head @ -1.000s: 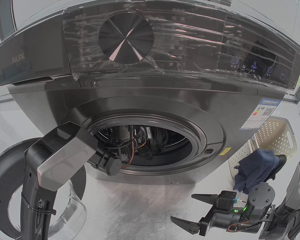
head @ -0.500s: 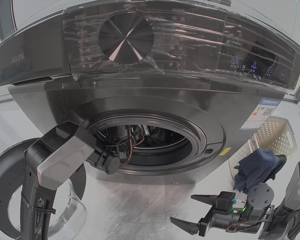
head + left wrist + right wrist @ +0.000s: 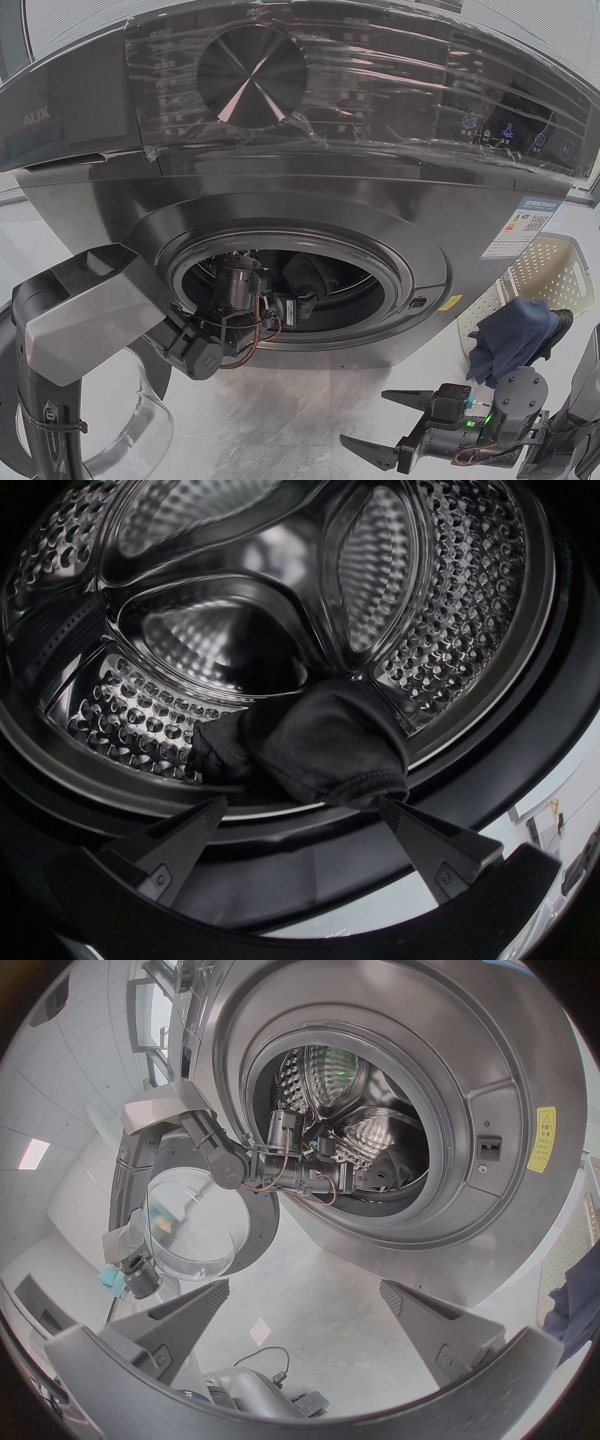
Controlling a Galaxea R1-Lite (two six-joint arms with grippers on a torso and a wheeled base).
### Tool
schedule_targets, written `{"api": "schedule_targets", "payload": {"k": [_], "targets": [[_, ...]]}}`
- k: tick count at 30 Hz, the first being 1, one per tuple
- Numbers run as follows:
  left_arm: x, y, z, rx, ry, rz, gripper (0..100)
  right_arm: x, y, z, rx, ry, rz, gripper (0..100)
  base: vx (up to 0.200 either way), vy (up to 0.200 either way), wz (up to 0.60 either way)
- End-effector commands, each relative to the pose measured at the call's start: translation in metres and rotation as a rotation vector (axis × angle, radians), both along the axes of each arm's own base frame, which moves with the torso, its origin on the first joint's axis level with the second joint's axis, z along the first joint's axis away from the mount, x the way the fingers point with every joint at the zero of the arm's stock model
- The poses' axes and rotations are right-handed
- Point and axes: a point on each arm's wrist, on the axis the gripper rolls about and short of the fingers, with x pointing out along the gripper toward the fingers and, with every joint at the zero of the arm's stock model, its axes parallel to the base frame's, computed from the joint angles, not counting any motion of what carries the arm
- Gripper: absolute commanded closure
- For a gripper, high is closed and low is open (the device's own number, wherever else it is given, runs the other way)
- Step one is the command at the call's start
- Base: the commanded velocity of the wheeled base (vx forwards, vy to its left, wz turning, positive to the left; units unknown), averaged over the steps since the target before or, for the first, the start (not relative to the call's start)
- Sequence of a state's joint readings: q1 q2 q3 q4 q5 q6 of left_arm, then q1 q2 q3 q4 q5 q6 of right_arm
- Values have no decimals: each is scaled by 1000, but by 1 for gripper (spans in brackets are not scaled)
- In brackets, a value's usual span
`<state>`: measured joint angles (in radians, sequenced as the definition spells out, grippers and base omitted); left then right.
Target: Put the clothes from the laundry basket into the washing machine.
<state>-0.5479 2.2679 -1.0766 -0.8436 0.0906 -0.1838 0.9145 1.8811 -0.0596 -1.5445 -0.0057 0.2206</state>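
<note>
Just beyond the left gripper [image 3: 300, 804], jaws apart and empty, the garment [image 3: 325, 742] lies at the drum [image 3: 450, 574] lip, where it could snag a jaw and spill out.

Head view looks down from close on the washing machine [image 3: 300, 206]; left wrist view faces past the left pincer [image 3: 301, 804] into the drum [image 3: 387, 605]; right wrist view, farther back, shares that drum.

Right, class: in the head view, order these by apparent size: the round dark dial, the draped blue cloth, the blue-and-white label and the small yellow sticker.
Largest to smallest:
1. round dark dial
2. draped blue cloth
3. blue-and-white label
4. small yellow sticker
This ranks apparent size only.
</note>
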Motion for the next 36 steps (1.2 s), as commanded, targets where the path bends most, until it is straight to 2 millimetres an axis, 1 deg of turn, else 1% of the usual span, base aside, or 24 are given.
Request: {"api": "schedule_targets", "payload": {"k": [1, 6, 9, 11, 12, 19, 23, 24, 25, 27, 30, 32, 33, 36], "targets": [[-8, 4, 7, 8, -2, -4, 0, -1, 0, 0, 0, 0, 2, 0, 0, 0, 0], [-12, 5, 8, -8, -6, -43, 0, -1, 0, 0, 1, 3, 2, 0, 0, 0, 0], [-12, 1, 11, -39, -18, -92, 0, -1, 0, 0, 0, 4, 3, 0, 0, 0, 0], [-8, -3, 16, -78, -61, -111, 0, -1, 0, 0, 1, 5, 3, 0, 0, 0, 0], [-2, -7, 17, -97, -93, -111, 0, -1, 0, 0, 2, 4, 1, 0, 0, 0, 0], [28, -25, 3, -135, -154, -102, 0, 0, 0, 0, 2, 4, 1, 0, 0, 0, 0], [35, -31, -8, -148, -140, -94, 0, 0, 0, 0, 4, 3, 1, 0, 0, 0, 0], [38, -34, -14, -148, -139, -89, 0, 0, 0, 0, 4, 3, 1, 0, 0, 0, 0], [38, -34, -14, -148, -139, -89, 100, 0, 0, 0, 4, 3, 1, 0, 0, 0, 0], [46, -38, -23, -143, -147, -63, 100, 0, 0, 0, 4, 1, 2, 0, 0, 0, 0], [59, -39, -26, -148, -176, -7, 100, 0, 1, 0, 5, 0, 2, 0, 0, 0, 0], [61, -38, -26, -151, -187, 6, 100, -1, 1, 0, 4, 1, 3, 0, 0, 0, 0], [76, -35, -19, -168, -239, 73, 100, -1, 1, 0, 5, 2, 4, 0, 0, 0, 0], [92, -28, -7, -201, -306, 152, 100, 0, 1, 0, 5, 2, 4, 0, 0, 0, 0]]}}
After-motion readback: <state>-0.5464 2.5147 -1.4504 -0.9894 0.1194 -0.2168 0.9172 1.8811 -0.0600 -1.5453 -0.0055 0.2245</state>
